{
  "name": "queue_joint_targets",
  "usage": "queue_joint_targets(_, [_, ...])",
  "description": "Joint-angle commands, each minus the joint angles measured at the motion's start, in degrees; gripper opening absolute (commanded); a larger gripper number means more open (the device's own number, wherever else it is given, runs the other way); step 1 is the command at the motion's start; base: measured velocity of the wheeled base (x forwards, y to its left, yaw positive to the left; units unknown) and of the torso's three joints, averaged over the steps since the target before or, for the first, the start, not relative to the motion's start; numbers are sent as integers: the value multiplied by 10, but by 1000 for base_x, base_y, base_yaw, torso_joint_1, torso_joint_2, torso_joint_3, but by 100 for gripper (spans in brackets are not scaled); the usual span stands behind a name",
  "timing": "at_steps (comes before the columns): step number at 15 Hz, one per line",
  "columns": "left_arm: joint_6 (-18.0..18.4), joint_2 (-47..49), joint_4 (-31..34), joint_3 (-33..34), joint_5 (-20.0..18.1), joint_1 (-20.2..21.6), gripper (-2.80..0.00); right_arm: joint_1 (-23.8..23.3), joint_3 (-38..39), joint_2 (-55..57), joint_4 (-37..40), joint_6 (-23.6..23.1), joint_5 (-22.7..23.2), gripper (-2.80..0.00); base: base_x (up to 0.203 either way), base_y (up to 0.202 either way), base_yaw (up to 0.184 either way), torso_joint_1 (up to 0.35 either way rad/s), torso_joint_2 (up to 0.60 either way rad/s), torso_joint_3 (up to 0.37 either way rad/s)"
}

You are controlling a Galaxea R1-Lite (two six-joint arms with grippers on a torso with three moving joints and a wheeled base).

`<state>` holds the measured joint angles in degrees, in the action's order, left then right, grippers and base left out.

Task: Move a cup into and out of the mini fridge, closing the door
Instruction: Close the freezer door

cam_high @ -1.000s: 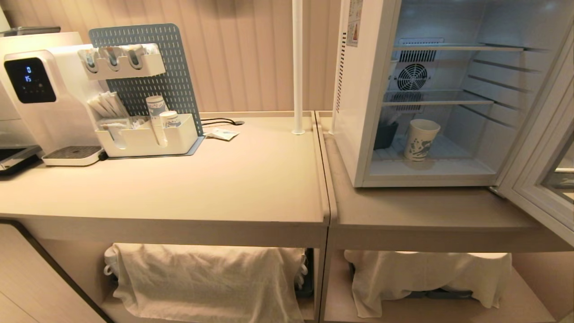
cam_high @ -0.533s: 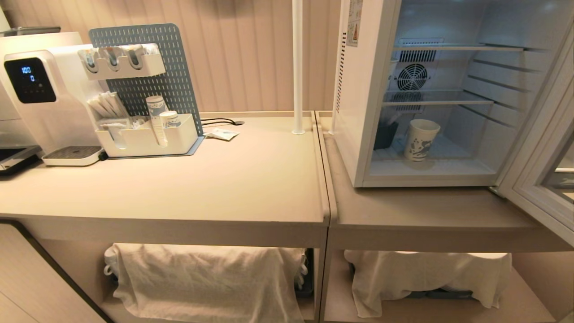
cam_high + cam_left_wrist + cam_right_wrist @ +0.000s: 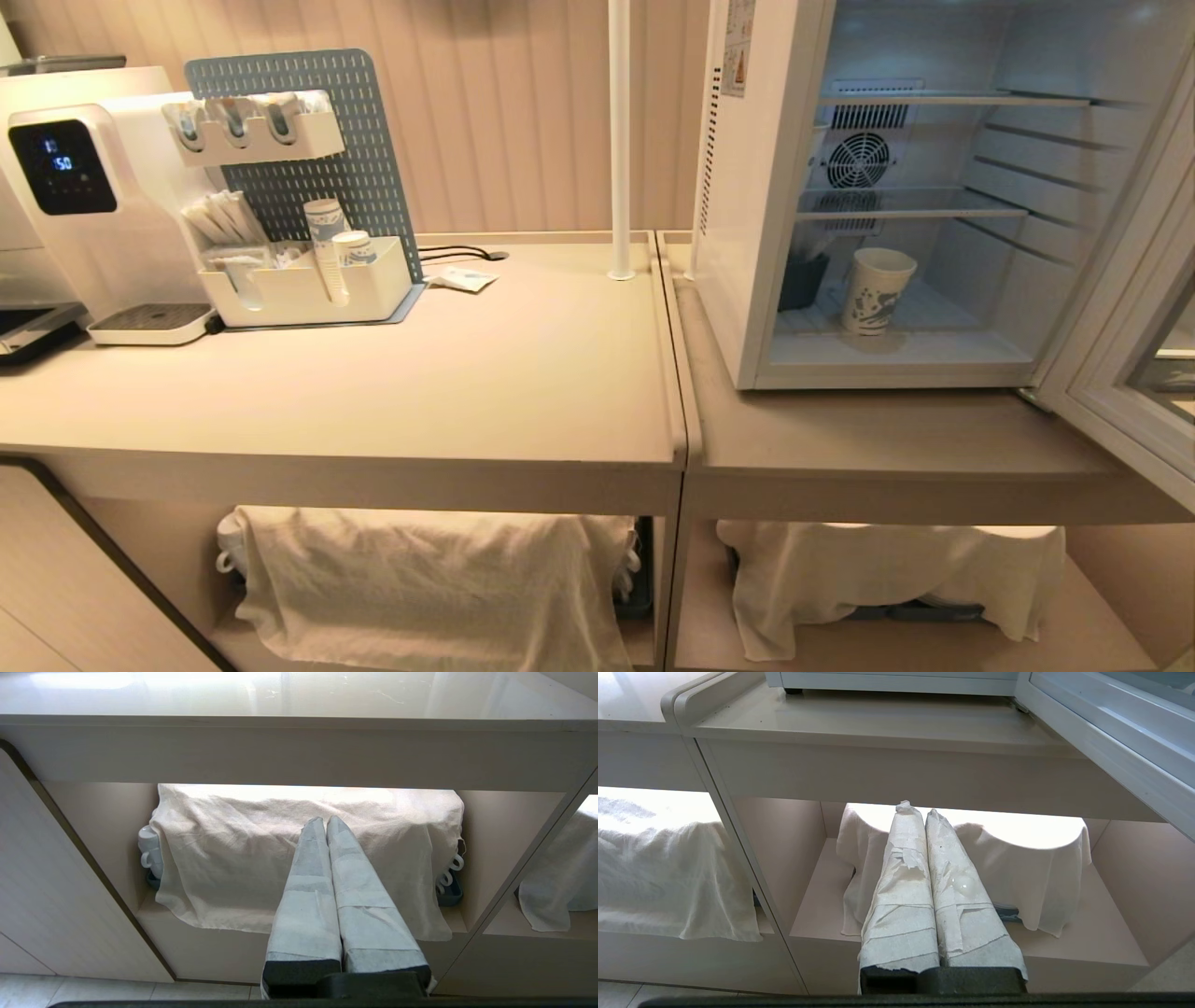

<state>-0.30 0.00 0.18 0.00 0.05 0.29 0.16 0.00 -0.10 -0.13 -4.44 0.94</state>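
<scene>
Cup (image 3: 876, 291): upright, long axis vertical, mouth up; base on the fridge floor, below the lower clear shelf, toward the middle of the compartment.
Cup, looks: white paper, tapered narrower at the base, rolled rim, blue print on the side facing out.
Fridge (image 3: 747, 233): white box on the right-hand counter (image 3: 887, 439), interior lit; two clear shelves, round fan grille at the back; a small dark tub sits at the back left of the floor, near the cup but apart from it.
Door (image 3: 1120, 411): swung wide open to the right, light frame around a glass pane; its lower edge also shows in the right wrist view (image 3: 1101, 751).
Left gripper (image 3: 326, 822): low in front of the left counter's under-shelf, fingers wrapped in pale tape and pressed together, holding nothing; aimed at a draped cloth (image 3: 299, 858).
Right gripper (image 3: 914, 809): low before the right counter's under-shelf, taped fingers closed tip to tip, empty; a second cloth (image 3: 1031, 868) lies behind it.
Arms: neither shows in the head view.
Left counter (image 3: 373, 392): white machine (image 3: 93, 205) with a dark display, blue pegboard (image 3: 317, 149), white organiser tray (image 3: 308, 289) with stacked printed cups (image 3: 327, 247).
Pole (image 3: 620, 140): white, upright, standing at the back between the counters.
</scene>
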Motion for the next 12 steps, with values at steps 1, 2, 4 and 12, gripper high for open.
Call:
queue_joint_targets(1, [0, 0, 0, 0, 0, 1, -280, 0, 0, 1, 0, 0, 0, -280, 0, 0, 0, 0, 0, 0])
queue_joint_targets(2, [0, 0, 0, 0, 0, 1, -280, 0, 0, 1, 0, 0, 0, -280, 0, 0, 0, 0, 0, 0])
queue_joint_targets(4, [0, 0, 0, 0, 0, 0, -280, -1, 0, 1, 0, 0, 0, -280, 0, 0, 0, 0, 0, 0])
queue_joint_targets(12, [0, 0, 0, 0, 0, 0, -280, 0, 0, 1, 0, 0, 0, -280, 0, 0, 0, 0, 0, 0])
